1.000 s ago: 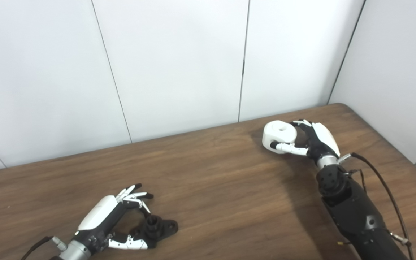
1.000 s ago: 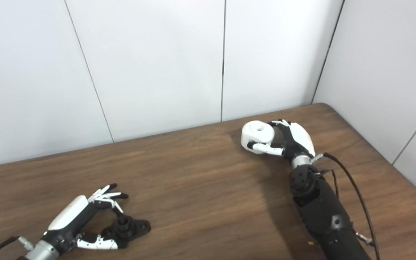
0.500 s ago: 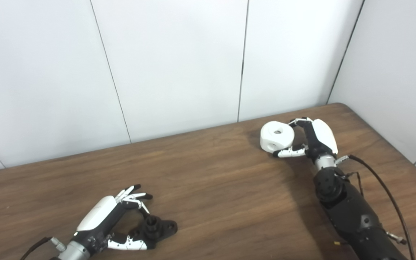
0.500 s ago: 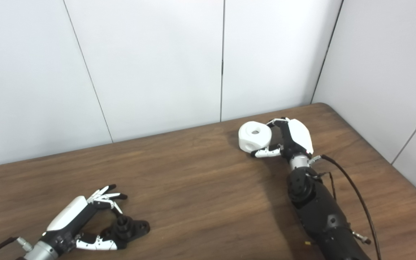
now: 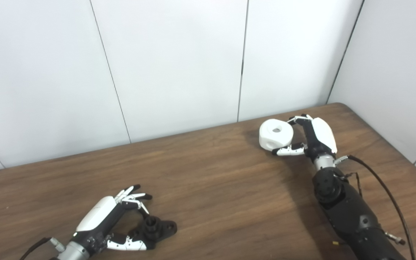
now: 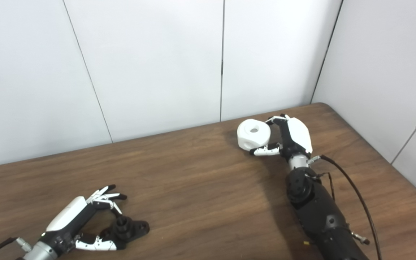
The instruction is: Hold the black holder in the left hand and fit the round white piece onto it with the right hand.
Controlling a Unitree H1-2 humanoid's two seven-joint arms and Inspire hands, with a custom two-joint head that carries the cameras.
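Note:
The black holder (image 5: pixel 157 228) lies flat on the wooden table (image 5: pixel 211 180) at the near left, its short peg pointing up. My left hand (image 5: pixel 103 216) rests beside it with fingers spread above the peg and the thumb along the holder's near side; its index finger and thumb are closed on the holder. At the far right my right hand (image 5: pixel 316 139) is shut on the round white piece (image 5: pixel 276 134), a chunky white part with a hole in its top face, and holds it just above the table. In the right eye view the white piece (image 6: pixel 253 134) tilts slightly toward me.
White wall panels stand close behind the table and along its right side, meeting at the far right corner. A black cable (image 5: pixel 385 187) loops off the right forearm over the table's right part. Bare wood lies between the two hands.
The right hand has raised the white piece a little, shifted it slightly left and tilted it. The left hand and the black holder have hardly moved.

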